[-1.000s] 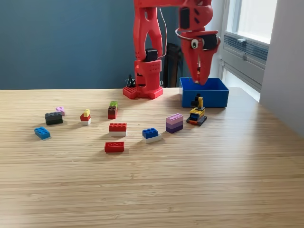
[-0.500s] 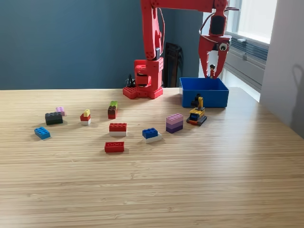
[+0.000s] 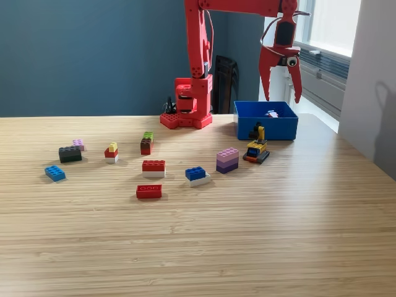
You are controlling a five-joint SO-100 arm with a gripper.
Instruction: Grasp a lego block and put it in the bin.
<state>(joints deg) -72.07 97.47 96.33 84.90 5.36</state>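
Exterior view, left to right. Wooden bench (image 3: pixel 198 247) carries scattered lego pieces. Far left: blue block (image 3: pixel 54 173), nearest the camera of that group; behind it a black block (image 3: pixel 70 153) with a small pink block (image 3: pixel 78 144) just beside its far right corner. Next, a small stack (image 3: pixel 111 152), yellow over red over white. Further right, a brown block topped with green (image 3: pixel 146 143) sits farther back; nearer, a red-on-white block (image 3: pixel 153 168), and nearest the camera a flat red block (image 3: pixel 148 191). Right of centre: blue-on-white block (image 3: pixel 196 176), then a pink-and-purple stack (image 3: pixel 227 159). Red arm base (image 3: pixel 189 108) stands at the bench's far edge, arm reaching up and over to the right. A small yellow-and-black lego vehicle (image 3: pixel 256 149) sits just in front of the bin (image 3: pixel 266 124), near its front wall; whether it touches cannot be told. Bin rests on the bench at the right, behind the blocks. Inside it a small pale piece (image 3: pixel 272 114) shows above the front wall; detail too small to read. Pincer (image 3: pixel 283 96) hangs above the bin, pointing down, jaws spread wide apart, nothing between them.
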